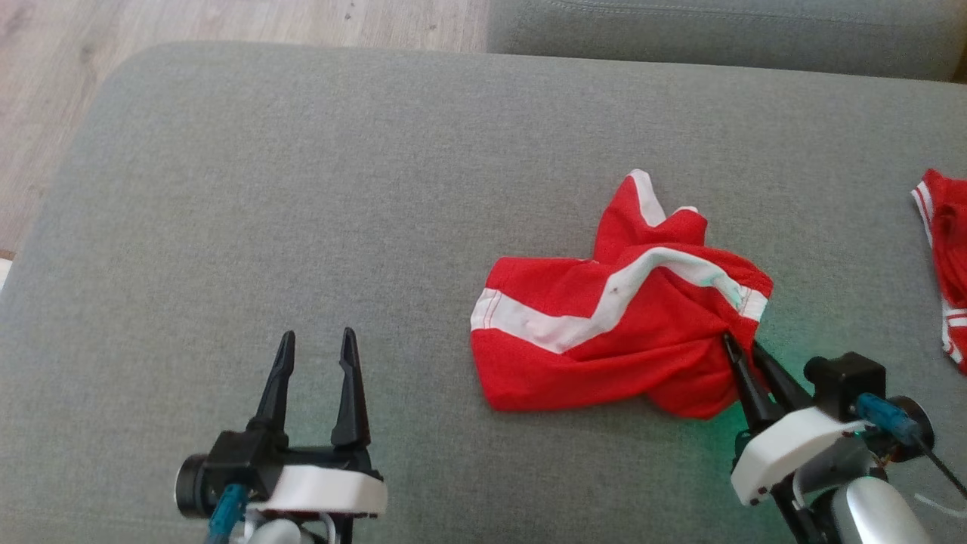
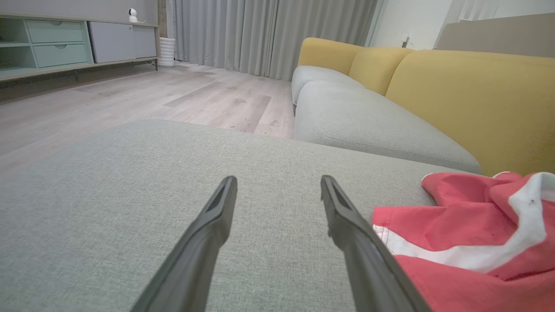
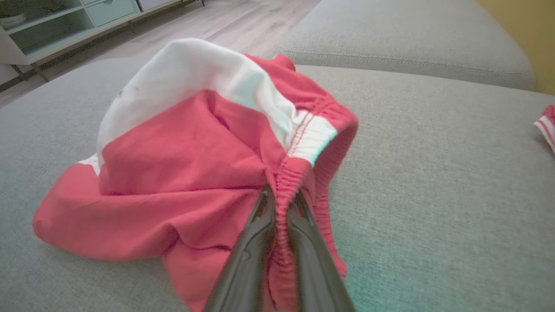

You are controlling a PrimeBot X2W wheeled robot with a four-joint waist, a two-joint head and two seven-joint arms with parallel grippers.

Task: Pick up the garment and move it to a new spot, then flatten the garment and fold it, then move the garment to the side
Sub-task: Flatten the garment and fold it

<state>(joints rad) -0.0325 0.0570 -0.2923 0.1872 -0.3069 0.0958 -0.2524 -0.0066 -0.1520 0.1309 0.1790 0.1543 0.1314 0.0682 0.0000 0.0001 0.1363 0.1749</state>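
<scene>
The garment (image 1: 604, 332) is a crumpled pair of red shorts with a white stripe, lying on the grey cushion (image 1: 302, 227) right of centre. My right gripper (image 1: 744, 349) is shut on its elastic waistband at the garment's right edge; in the right wrist view the gathered red band (image 3: 284, 190) is pinched between the two dark fingers. My left gripper (image 1: 316, 344) stands open at the lower left, nothing between its fingers, well to the left of the garment. In the left wrist view the garment (image 2: 472, 234) lies just right of the open fingers.
Another red and white cloth (image 1: 948, 257) lies at the cushion's right edge. A second grey seat (image 1: 718, 26) adjoins at the back, with yellow backrests (image 2: 468, 91). Wooden floor (image 1: 227, 23) lies beyond the cushion's far left edge. A low cabinet (image 2: 65, 43) stands across the room.
</scene>
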